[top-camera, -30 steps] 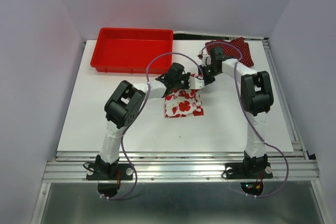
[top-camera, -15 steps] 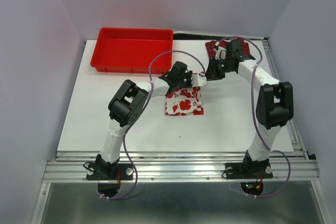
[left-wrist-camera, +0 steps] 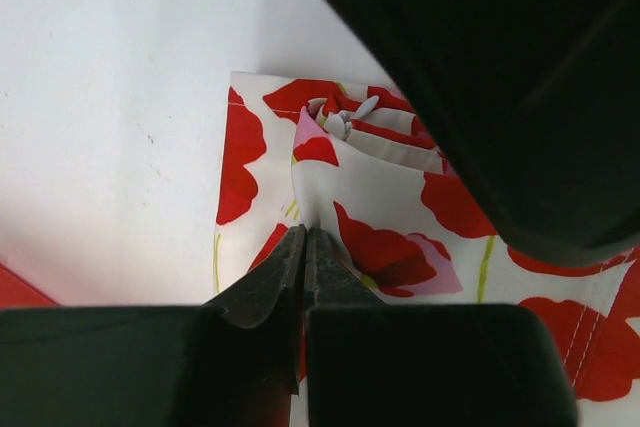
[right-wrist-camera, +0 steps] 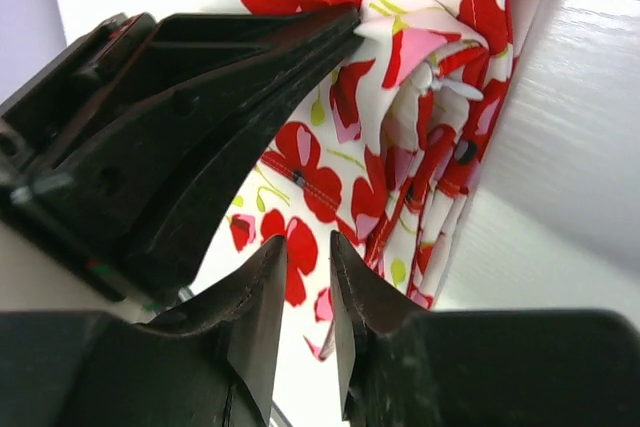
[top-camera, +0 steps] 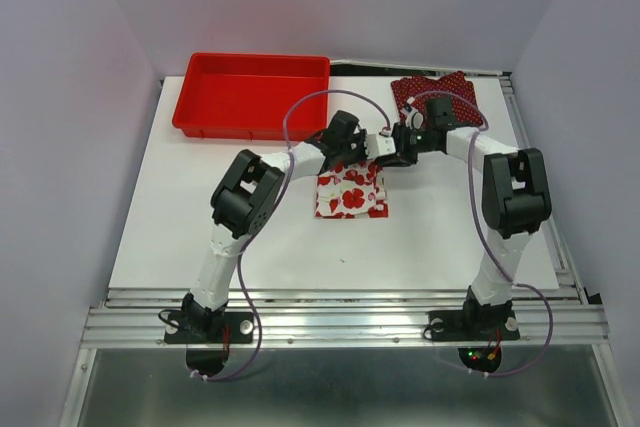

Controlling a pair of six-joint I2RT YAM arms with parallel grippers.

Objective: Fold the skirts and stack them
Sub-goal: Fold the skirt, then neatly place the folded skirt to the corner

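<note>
Top: floral skirt [top-camera: 350,197] mid-bench [top-camera: 200,217], part-folded; dotted skirt [top-camera: 455,87] at far-right corner; left gripper [top-camera: 372,147] and right gripper [top-camera: 392,153] crowd floral skirt's far edge, may collide
Left wrist: left gripper clamped on thin cloth pinch, may slip
Right wrist: right gripper slightly apart, empty, could snag bunched layers

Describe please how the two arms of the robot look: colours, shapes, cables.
The left arm and the right arm look alike: white links between bulky black joint housings, each on a black base bolted to a metal rail. A thin purple cable loops along each arm. The jaws are black and taper to narrow tips.
</note>
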